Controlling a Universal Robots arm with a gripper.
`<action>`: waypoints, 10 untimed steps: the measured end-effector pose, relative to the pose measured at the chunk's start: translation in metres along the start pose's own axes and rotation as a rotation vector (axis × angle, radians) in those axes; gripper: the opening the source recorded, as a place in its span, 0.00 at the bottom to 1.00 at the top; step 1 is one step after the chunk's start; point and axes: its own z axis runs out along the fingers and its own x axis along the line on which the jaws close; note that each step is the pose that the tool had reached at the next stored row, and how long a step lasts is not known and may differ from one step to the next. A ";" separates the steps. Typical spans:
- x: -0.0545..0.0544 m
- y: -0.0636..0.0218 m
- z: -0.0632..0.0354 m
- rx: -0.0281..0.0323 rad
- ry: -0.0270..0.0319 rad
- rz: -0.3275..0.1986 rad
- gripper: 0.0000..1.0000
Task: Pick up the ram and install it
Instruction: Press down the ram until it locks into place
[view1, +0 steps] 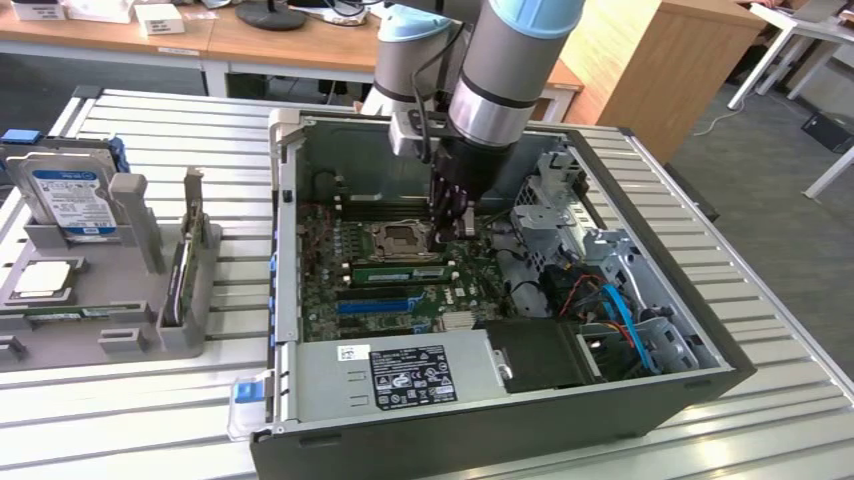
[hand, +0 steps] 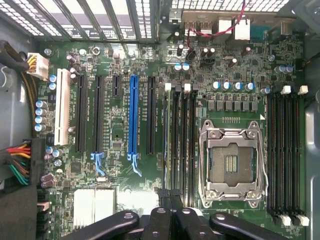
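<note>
Inside PC case (view1: 534, 425), ram (view1: 396, 272) sits in mobo slot beside CPU socket (view1: 400, 240); claw (view1: 461, 232) hangs near ram's end, fingers (hand: 159, 220) pinched together, holding nothing.

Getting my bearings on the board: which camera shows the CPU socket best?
The wrist view: the CPU socket is seen straight on and whole, with its metal frame and contacts plain. The exterior view shows it at a slant and from farther off.

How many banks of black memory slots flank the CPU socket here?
2. One bank lies between the CPU socket and the blue expansion slot; the other lies on the socket's opposite side, by the case wall. More could be out of frame.
</note>
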 end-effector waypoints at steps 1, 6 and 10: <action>0.000 -0.0007 0.0000 0.0000 -0.0001 0.000 0.11; 0.000 -0.0059 -0.0003 0.0000 -0.0001 0.000 0.11; 0.000 -0.0136 -0.0007 0.0000 0.0000 0.000 0.11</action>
